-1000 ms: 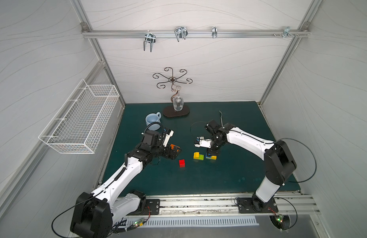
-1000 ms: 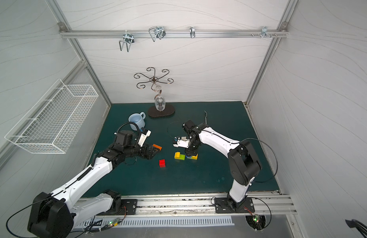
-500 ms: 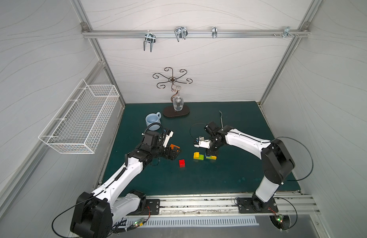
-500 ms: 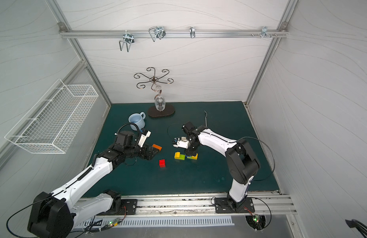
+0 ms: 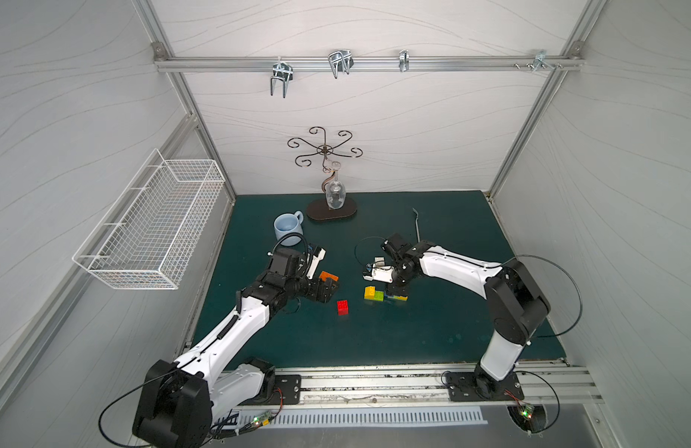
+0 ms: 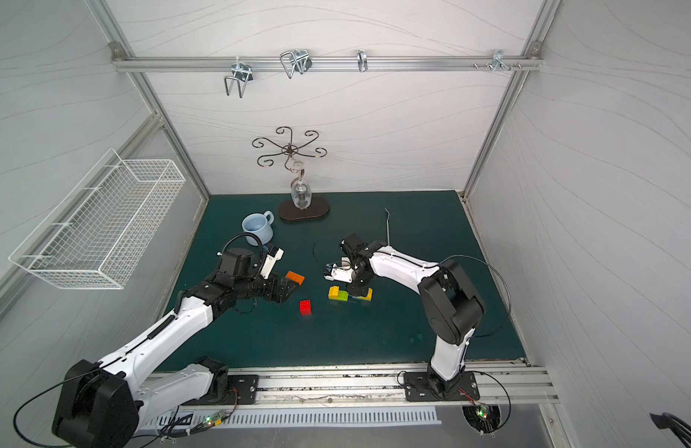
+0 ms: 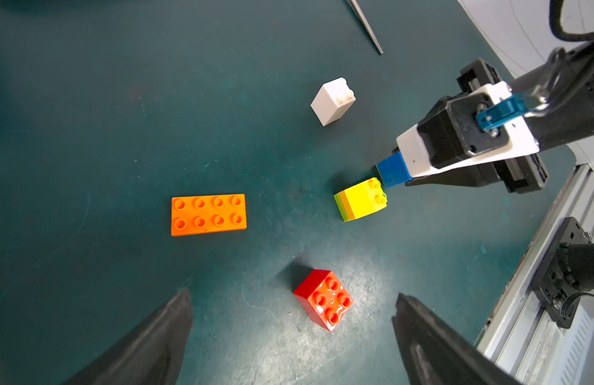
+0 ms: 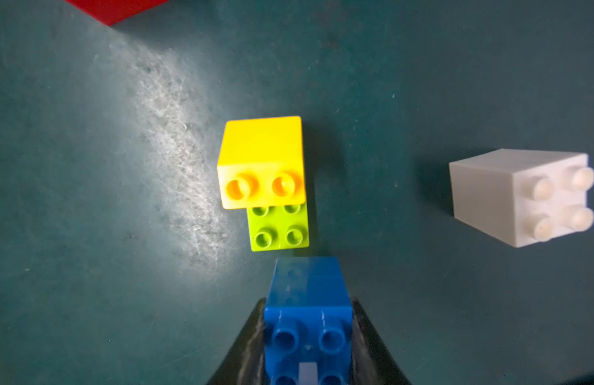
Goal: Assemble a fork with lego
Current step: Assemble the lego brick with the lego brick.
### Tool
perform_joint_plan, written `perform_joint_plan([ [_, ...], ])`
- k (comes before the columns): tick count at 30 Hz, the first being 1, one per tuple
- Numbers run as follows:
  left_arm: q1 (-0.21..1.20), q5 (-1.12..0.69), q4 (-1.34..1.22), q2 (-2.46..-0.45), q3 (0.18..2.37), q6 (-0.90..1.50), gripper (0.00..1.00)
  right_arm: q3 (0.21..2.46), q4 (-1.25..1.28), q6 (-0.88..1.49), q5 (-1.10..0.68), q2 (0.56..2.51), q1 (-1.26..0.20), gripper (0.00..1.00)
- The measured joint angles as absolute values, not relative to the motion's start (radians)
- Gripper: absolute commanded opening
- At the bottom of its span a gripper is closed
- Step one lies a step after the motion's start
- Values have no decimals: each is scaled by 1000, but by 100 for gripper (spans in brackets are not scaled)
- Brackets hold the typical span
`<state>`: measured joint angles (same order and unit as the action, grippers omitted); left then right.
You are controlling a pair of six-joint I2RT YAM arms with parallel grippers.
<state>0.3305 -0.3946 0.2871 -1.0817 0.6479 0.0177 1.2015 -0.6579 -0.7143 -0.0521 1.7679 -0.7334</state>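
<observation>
Right hand [image 8: 307,311] clamped on blue brick [image 8: 307,286], left hand [image 7: 292,295] spread wide near red brick [image 7: 323,300].

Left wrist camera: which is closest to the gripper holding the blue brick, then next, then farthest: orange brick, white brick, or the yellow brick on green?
1. Yellow brick, right beside the right gripper.
2. White brick, standing upright, by itself.
3. Orange brick, lying flat, past the yellow one.

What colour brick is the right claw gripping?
Blue studded plastic brick, clearest in the right wrist view.
</observation>
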Motion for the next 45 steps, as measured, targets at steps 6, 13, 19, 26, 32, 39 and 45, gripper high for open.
perform_joint_plan([
  [6, 330, -389, 287, -1082, 643, 18, 100, 1192, -642, -715, -40, 1769, -734, 0],
  [13, 331, -381, 287, -1082, 643, 18, 100, 1171, -612, -715, -38, 1768, -736, 0],
  [19, 331, -378, 287, -1086, 643, 18, 100, 1141, -580, -715, -42, 1749, -735, 0],
  [26, 331, -377, 287, -1089, 643, 19, 100, 1135, -571, -714, -50, 1745, -731, 0],
  [32, 331, -377, 287, -1090, 643, 19, 100, 1119, -559, -704, -65, 1731, -720, 0],
  [39, 331, -377, 287, -1097, 643, 19, 100, 1103, -571, -696, -70, 1712, -721, 0],
  [45, 331, -377, 286, -1097, 643, 20, 100, 1104, -579, -692, -70, 1711, -735, 0],
])
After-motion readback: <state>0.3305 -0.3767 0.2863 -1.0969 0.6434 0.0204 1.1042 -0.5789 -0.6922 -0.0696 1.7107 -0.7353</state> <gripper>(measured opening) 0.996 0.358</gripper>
